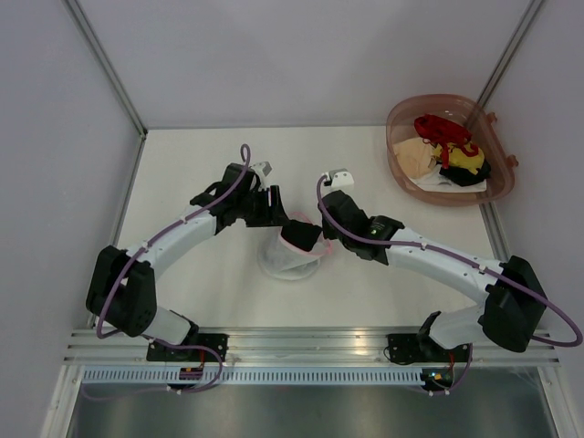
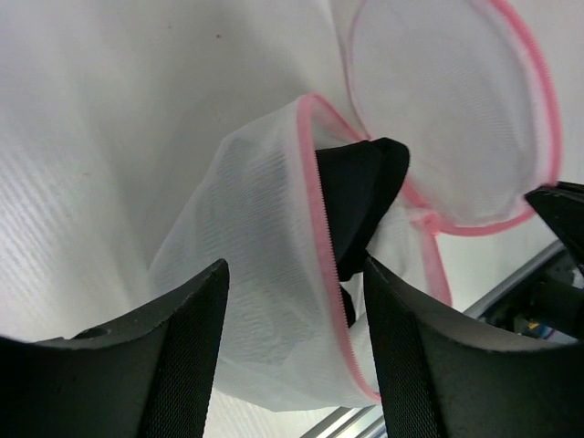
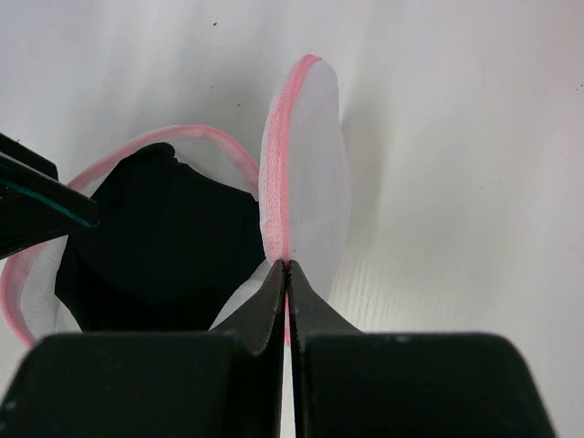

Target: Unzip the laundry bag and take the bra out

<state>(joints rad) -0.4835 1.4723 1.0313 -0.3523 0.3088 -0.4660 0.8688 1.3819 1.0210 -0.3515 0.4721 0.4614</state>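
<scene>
The laundry bag (image 1: 290,257) is a white mesh pouch with a pink zipper rim, lying mid-table with its mouth open. A black bra (image 1: 302,238) sticks out of the opening; it also shows in the left wrist view (image 2: 360,192) and the right wrist view (image 3: 164,246). My right gripper (image 3: 288,270) is shut on the pink rim of the bag's flap (image 3: 306,164) and holds it upright. My left gripper (image 2: 297,356) is open, its fingers (image 2: 196,351) astride the bag's mesh wall (image 2: 255,246) and zipper edge. In the top view the left gripper (image 1: 274,213) and the right gripper (image 1: 317,234) meet over the bag.
A pinkish-brown plastic basket (image 1: 394,164) with red, yellow, black and beige clothes stands at the back right corner. White walls with metal posts close in the table. A metal rail (image 1: 310,342) runs along the near edge.
</scene>
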